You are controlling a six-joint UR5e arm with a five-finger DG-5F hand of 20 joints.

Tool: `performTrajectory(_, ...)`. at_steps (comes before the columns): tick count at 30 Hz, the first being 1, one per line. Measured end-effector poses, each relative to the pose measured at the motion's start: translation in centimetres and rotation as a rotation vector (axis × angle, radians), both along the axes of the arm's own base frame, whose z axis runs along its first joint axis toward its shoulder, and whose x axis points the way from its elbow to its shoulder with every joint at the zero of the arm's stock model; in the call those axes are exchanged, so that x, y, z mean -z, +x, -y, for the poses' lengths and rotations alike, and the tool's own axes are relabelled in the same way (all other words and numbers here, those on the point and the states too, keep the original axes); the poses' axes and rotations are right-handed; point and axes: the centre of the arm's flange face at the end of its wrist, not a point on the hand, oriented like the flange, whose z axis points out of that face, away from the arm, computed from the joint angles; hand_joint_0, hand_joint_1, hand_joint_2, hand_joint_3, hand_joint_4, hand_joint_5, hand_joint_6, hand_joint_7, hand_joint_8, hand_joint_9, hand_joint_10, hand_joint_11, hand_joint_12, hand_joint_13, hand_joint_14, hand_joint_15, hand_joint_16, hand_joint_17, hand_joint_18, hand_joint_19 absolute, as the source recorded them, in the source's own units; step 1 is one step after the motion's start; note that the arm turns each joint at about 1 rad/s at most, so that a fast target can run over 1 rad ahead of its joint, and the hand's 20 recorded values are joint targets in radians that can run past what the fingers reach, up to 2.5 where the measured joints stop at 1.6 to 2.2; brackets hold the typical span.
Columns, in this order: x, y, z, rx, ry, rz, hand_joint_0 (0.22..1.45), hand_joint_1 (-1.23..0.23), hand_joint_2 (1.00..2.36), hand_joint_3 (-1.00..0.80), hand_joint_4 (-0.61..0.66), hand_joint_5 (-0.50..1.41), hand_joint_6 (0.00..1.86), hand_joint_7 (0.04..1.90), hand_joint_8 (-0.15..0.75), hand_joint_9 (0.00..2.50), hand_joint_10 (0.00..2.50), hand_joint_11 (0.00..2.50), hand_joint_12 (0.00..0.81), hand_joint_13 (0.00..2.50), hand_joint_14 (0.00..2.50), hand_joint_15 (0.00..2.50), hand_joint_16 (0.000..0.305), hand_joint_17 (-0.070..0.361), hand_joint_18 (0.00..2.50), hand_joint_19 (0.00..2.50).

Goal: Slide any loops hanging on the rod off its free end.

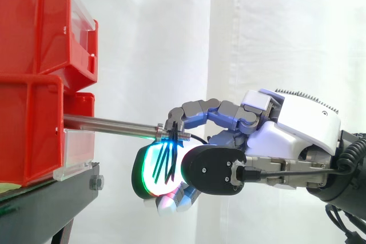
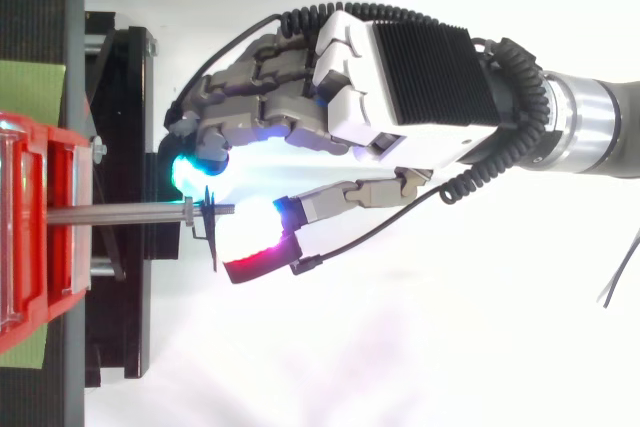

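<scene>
Closest to the camera is the hand point(image 1: 286, 135), crowded round the free end of the rod point(image 1: 108, 123); whether it has actual hold of anything I cannot tell. Dark loops point(image 1: 166, 161) hang at the rod's threaded tip, well clear of the red bins point(image 1: 28, 130). Likely trouble: strands snagging in those threads, so a pull drags rod and bins instead of freeing them.

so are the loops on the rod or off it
On it. The thin dark loops hang from the rod just inside its threaded free end, in both the side and top views.
</scene>
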Motion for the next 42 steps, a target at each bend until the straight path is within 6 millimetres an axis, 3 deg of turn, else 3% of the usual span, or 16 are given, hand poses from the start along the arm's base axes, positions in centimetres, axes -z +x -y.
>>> performTrajectory(7, -0.03, 0.05, -0.27, -0.003, 0.006, 0.000, 0.58, -0.64, 1.02, -0.29, 0.25, -0.17, 0.81, 1.12, 0.366, 0.98, 0.01, 0.47, 0.398, 0.87, 0.01, 0.24, 0.064, 0.145, 0.93, 0.45)
performTrajectory(15, -0.03, 0.06, -0.35, -0.004, 0.006, 0.001, 0.57, -0.66, 1.02, -0.06, 0.20, -0.17, 0.89, 1.19, 0.384, 1.00, 0.01, 0.47, 0.414, 0.90, 0.01, 0.23, 0.068, 0.153, 0.97, 0.44)
performTrajectory(23, -0.06, 0.09, -0.45, -0.005, 0.006, 0.003, 0.57, -0.68, 1.02, 0.02, 0.16, -0.15, 0.90, 1.19, 0.403, 1.03, 0.01, 0.48, 0.434, 0.93, 0.01, 0.22, 0.073, 0.165, 1.01, 0.41)
performTrajectory(26, -0.05, 0.08, -0.46, -0.005, 0.006, 0.002, 0.58, -0.68, 1.02, -0.02, 0.19, -0.15, 0.89, 1.17, 0.405, 1.03, 0.01, 0.48, 0.438, 0.93, 0.01, 0.23, 0.074, 0.166, 1.02, 0.41)
performTrajectory(33, -0.05, 0.08, -0.47, -0.006, 0.006, 0.002, 0.56, -0.65, 1.02, -0.28, 0.25, -0.16, 0.82, 1.11, 0.366, 0.98, 0.01, 0.48, 0.399, 0.88, 0.01, 0.25, 0.065, 0.145, 0.93, 0.46)
performTrajectory(42, 0.51, 0.04, 0.14, -0.003, 0.002, -0.001, 0.55, -0.64, 1.01, -0.31, 0.25, -0.14, 0.67, 1.13, 0.368, 0.98, 0.01, 0.47, 0.400, 0.88, 0.01, 0.25, 0.065, 0.147, 0.93, 0.47)
